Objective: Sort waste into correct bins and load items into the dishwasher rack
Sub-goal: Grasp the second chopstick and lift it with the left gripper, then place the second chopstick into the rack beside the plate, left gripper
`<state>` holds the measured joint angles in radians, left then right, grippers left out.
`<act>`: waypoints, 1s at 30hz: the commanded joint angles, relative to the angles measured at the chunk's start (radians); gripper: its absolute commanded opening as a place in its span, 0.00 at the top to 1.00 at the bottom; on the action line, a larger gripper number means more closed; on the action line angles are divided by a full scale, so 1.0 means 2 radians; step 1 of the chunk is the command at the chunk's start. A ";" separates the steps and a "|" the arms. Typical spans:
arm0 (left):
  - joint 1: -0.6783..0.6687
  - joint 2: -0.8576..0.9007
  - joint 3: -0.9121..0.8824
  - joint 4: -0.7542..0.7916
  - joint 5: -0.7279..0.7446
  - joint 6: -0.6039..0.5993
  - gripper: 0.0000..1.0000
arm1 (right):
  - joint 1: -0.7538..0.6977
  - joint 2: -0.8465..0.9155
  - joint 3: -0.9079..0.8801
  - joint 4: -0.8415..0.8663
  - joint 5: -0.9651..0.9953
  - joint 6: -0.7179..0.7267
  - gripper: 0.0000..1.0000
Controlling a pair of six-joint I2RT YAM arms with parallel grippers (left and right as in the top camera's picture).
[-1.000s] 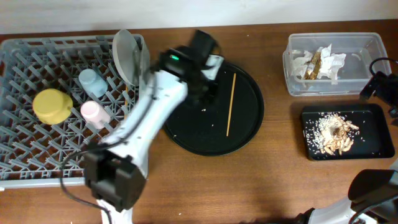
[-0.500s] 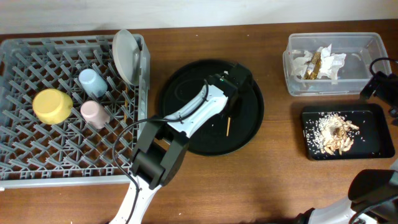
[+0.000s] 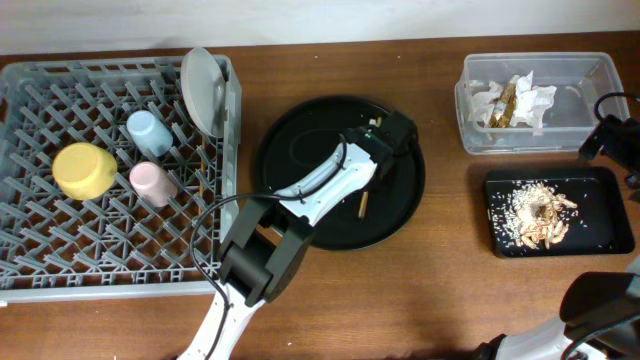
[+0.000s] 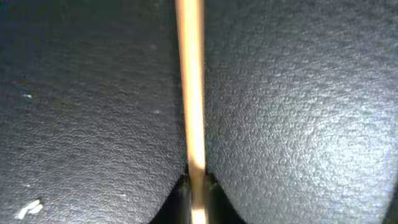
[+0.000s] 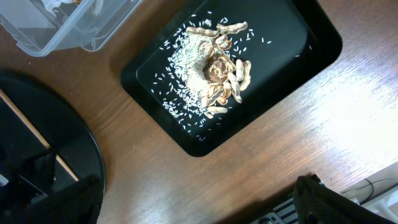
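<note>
On the large round black tray [image 3: 295, 150], my left gripper [image 4: 198, 190] is pinched narrow around the thin brown wooden chopstick [image 4: 189, 81]. I judge that so slim a stick could swivel or slip from my tips on lifting and fall short of the grey lattice-walled dishwasher rack [image 3: 60, 250].

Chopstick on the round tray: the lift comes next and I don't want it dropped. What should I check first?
1. Left gripper shut on the chopstick: ok, the fingers pinch it.
2. Grip near the stick's middle: cannot tell from these views.
3. No dish crowding the stick on the round black tray: ok.
4. Free pegs in the dishwasher rack beside the pink cup: ok.
5. Right gripper open and away from the path to the rack: ok.
</note>
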<state>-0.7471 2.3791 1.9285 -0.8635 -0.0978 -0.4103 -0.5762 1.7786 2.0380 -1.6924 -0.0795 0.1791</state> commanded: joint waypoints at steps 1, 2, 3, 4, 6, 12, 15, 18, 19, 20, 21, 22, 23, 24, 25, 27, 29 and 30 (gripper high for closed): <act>-0.002 0.035 -0.003 -0.016 0.011 -0.004 0.99 | -0.001 -0.002 0.000 -0.001 0.001 -0.003 0.02; -0.002 0.034 0.004 -0.025 0.011 -0.004 0.99 | -0.001 -0.002 0.000 -0.001 0.001 -0.003 0.02; -0.002 0.033 0.013 -0.033 0.011 -0.004 0.99 | -0.001 -0.003 0.000 -0.001 0.001 -0.003 0.02; -0.002 0.032 0.024 -0.044 0.011 -0.004 0.99 | -0.001 -0.003 0.000 -0.001 0.001 -0.003 0.02; -0.001 0.027 0.054 -0.070 0.011 -0.004 0.99 | -0.001 -0.003 0.000 -0.001 0.001 -0.003 0.02; 0.079 -0.049 0.202 -0.254 0.007 -0.011 0.99 | -0.001 -0.003 0.000 -0.001 0.001 -0.003 0.02; 0.164 -0.110 0.211 -0.331 -0.039 -0.006 0.99 | -0.001 -0.003 0.000 -0.001 0.001 -0.003 0.02; 0.262 -0.178 0.211 -0.373 -0.036 0.047 0.99 | -0.001 -0.003 0.000 -0.001 0.001 -0.003 0.02; 0.290 -0.196 0.211 -0.375 -0.028 0.065 0.99 | -0.001 -0.002 0.000 -0.001 0.001 -0.003 0.02; 0.341 -0.222 0.211 -0.375 0.033 0.100 0.99 | -0.001 -0.002 0.000 -0.001 0.001 -0.003 0.02; 0.384 -0.235 0.211 -0.371 0.113 0.152 0.99 | -0.001 -0.003 0.000 -0.001 0.001 -0.003 0.02; 0.406 -0.238 0.211 -0.371 0.155 0.199 0.99 | -0.001 -0.003 0.000 -0.001 0.001 -0.003 0.02; 0.430 -0.238 0.210 -0.376 0.199 0.241 0.99 | -0.001 -0.003 0.000 -0.001 0.001 -0.003 0.02; 0.455 -0.235 0.206 -0.377 0.230 0.269 1.00 | -0.001 -0.003 0.000 -0.001 0.001 -0.003 0.02; 0.478 -0.234 0.192 -0.373 0.240 0.300 0.99 | -0.001 -0.003 0.000 -0.001 0.001 -0.003 0.02; 0.506 -0.233 0.151 -0.340 0.238 0.306 0.99 | -0.001 -0.002 0.000 -0.001 0.001 -0.003 0.02; 0.518 -0.233 0.100 -0.294 0.238 0.309 0.99 | -0.001 -0.003 0.000 -0.001 0.001 -0.003 0.02; 0.518 -0.233 0.069 -0.271 0.238 0.323 1.00 | -0.001 -0.003 0.000 -0.001 0.001 -0.003 0.02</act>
<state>0.2779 1.9125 2.1765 -1.4757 0.3397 0.1581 -0.5762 1.7786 2.0380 -1.6920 -0.0795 0.1795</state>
